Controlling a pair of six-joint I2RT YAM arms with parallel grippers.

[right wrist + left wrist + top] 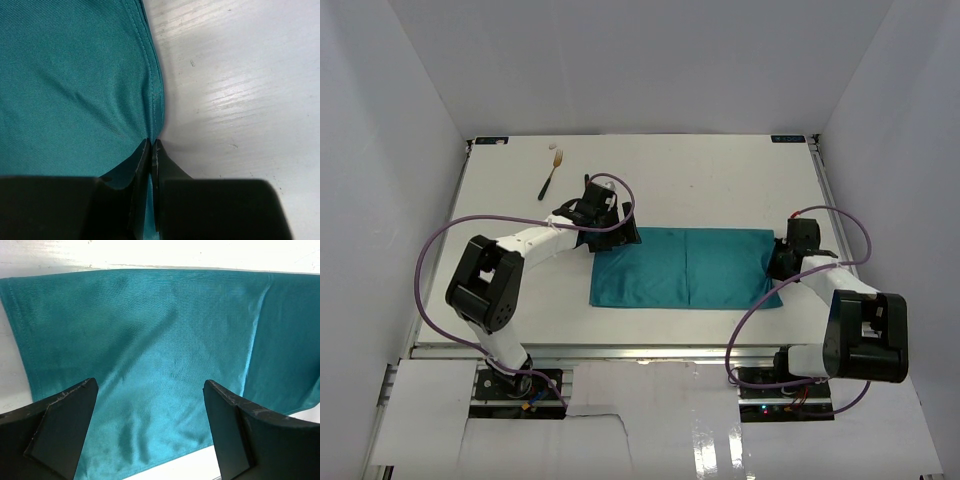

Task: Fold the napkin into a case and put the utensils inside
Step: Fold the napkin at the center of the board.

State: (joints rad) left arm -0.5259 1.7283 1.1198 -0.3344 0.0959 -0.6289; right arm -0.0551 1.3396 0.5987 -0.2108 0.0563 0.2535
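We see the teal napkin (pixel 685 268) lying flat on the table (pixel 720 180), its long axis running left to right. The right gripper (pixel 151 146) is pinched tight on its right hem, while the left gripper (pixel 150 385) gapes wide and empty over the far-left corner; the fork (pixel 550 176) lies beyond, head pointing away from the arms

Both arms (pixel 535 242) have white links, black joints and looping purple cables (pixel 430 245).

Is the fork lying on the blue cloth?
No, the fork lies on the bare table, well apart from the napkin.
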